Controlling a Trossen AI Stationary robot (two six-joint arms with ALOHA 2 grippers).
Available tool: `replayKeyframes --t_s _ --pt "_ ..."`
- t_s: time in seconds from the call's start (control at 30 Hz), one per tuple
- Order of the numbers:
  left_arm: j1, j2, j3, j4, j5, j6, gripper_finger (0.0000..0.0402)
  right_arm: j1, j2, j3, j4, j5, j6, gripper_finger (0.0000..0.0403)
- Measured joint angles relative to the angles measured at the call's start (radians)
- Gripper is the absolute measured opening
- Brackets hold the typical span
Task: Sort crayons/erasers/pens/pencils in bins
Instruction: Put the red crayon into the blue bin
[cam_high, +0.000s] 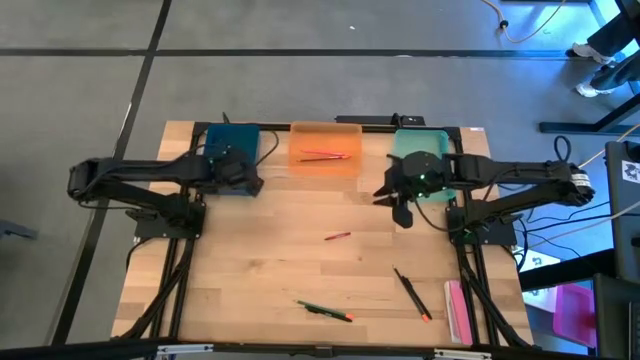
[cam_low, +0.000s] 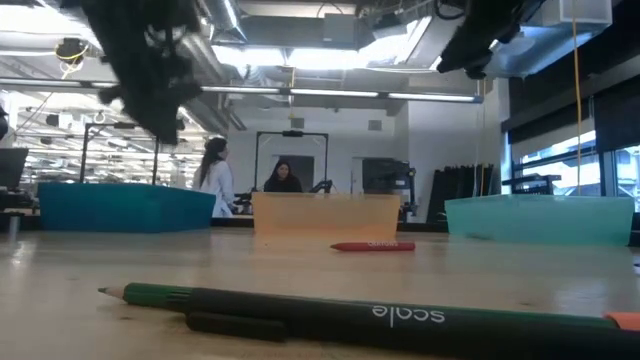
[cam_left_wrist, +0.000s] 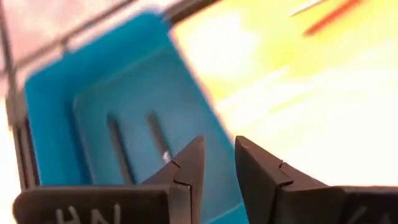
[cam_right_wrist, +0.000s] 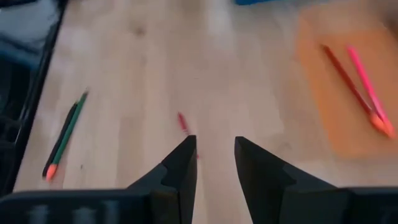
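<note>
High view: three bins line the far edge of the counter (cam_high: 250, 260), sticks scattered in front.

The teal bin (cam_high: 232, 143) holds what look like two dark sticks (cam_left_wrist: 137, 146), blurred; the left end effector (cam_left_wrist: 214, 165) hangs over it, fingers parted, empty. The orange bin (cam_high: 325, 146) holds two red sticks (cam_high: 325, 156). The right end effector (cam_right_wrist: 214, 158), narrowly parted and empty, hangs by the mint bin (cam_high: 420, 140). A red crayon (cam_high: 337, 236) lies mid-counter on open wood; a green pencil (cam_high: 325, 311) and black pen (cam_high: 411, 293) lie near the front edge.
</note>
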Motion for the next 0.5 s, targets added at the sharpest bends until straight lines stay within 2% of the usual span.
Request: replayKeyframes --t_s 0.23,0.37,0.5 --pt "-0.167 -0.002 0.099 0.108 -0.015 0.237 0.008 0.057 0.15 0.0 0.084 -0.007 -0.16 0.0113" --pt "-0.24 -0.002 0.101 0.219 -0.015 0.296 0.008 0.066 0.249 0.0 0.122 -0.007 -0.228 0.0113" --pt "-0.294 -0.002 0.101 0.263 -0.015 0.303 0.008 0.066 0.337 0.0 0.167 -0.027 -0.275 0.0113"
